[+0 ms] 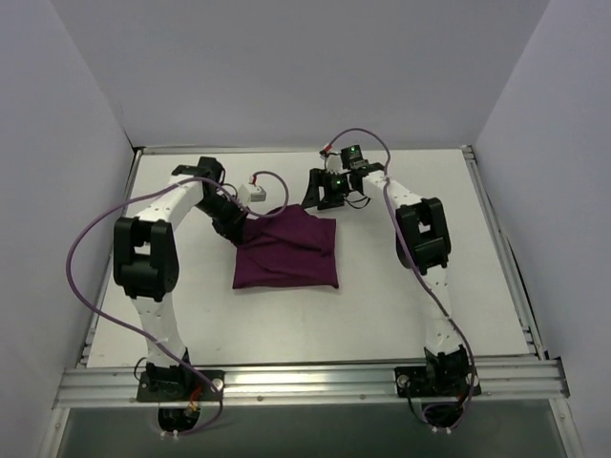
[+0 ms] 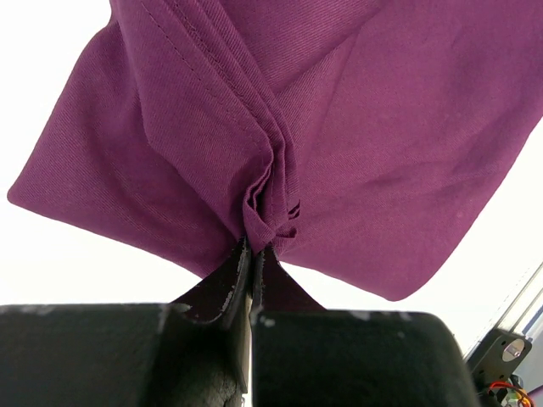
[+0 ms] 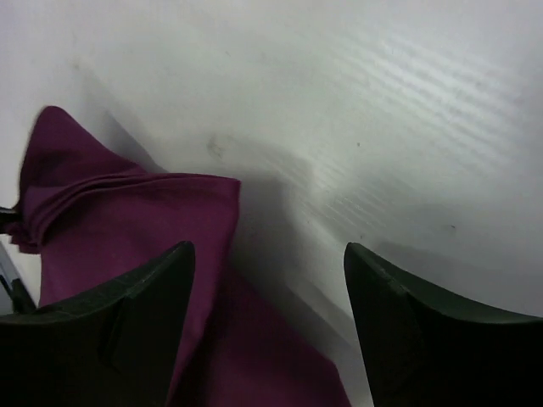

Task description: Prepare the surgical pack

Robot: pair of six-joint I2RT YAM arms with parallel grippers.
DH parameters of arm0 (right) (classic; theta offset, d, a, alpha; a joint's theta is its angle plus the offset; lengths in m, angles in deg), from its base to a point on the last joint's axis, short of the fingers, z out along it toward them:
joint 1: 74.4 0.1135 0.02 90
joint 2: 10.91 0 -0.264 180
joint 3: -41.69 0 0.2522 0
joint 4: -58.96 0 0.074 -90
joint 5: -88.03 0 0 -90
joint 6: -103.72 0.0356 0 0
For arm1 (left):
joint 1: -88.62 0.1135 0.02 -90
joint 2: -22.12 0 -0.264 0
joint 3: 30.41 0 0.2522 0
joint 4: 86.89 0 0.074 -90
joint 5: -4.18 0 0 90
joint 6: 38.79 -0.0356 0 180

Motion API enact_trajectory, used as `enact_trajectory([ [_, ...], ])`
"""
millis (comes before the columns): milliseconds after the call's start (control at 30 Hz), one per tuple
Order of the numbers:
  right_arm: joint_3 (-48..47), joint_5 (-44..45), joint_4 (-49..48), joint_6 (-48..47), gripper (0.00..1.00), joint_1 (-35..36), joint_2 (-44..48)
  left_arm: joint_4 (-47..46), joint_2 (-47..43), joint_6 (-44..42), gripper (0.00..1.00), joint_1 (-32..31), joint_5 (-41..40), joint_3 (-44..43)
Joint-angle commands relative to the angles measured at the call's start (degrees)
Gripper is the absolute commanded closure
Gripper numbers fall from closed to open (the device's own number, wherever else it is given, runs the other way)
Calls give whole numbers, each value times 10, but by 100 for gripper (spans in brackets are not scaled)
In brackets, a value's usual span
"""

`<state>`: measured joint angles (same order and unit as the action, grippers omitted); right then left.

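Note:
The dark purple cloth [image 1: 288, 254] of the surgical pack lies folded into a bundle near the table's middle. My left gripper [image 1: 239, 225] is shut on the cloth's back-left corner, and in the left wrist view the gathered cloth [image 2: 339, 127] bunches into the pinched gripper [image 2: 254, 250]. My right gripper [image 1: 320, 194] hovers open just behind the bundle's back-right corner, with nothing between its fingers. In the right wrist view the cloth [image 3: 127, 229] sits below and left of the open gripper [image 3: 270, 254]. Tray, instruments and gauze are not visible.
A small white connector block [image 1: 255, 191] on the left arm's cable sits just behind the cloth. White walls [image 1: 86, 114] enclose the table on three sides, and an aluminium rail [image 1: 305, 380] carrying the arm bases runs along the near edge.

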<state>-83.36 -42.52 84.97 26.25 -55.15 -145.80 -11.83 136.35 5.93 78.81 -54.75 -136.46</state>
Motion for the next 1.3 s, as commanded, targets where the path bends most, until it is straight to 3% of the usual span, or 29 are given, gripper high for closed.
enact_trajectory([
  [0, -9, -75, -4, 55, 35, 16, -24, -26, -20, -5, 98, 2, -12, 2],
  [233, 28, -143, -148, 170, 49, 33, -44, -33, -16, 9, 98, 3, -8, 2],
  [367, 40, -138, -148, 169, 70, 30, -55, -36, -13, 13, 98, 6, -8, -4],
  [567, -31, -159, -180, 205, 100, 25, -54, -27, -10, 14, 98, 11, -11, -20],
  [633, -32, -163, -209, 240, 100, 19, -49, -28, -10, 16, 98, 11, -11, -20],
  [700, -26, -165, -210, 253, 71, 8, -47, -29, -12, 16, 98, 12, -11, -21],
  [800, -9, -126, -129, 207, 52, -6, -33, -30, -12, 18, 98, 12, -12, -20],
  [1033, 24, -116, -78, 187, 42, -10, -25, -30, -6, 17, 98, 14, -15, -21],
  [1133, 7, -138, -40, 169, 41, 6, -52, -30, -4, 19, 98, 14, -14, -26],
  [1267, 5, -160, -63, 182, 43, 23, -63, -31, -3, 19, 98, 14, -13, -27],
])
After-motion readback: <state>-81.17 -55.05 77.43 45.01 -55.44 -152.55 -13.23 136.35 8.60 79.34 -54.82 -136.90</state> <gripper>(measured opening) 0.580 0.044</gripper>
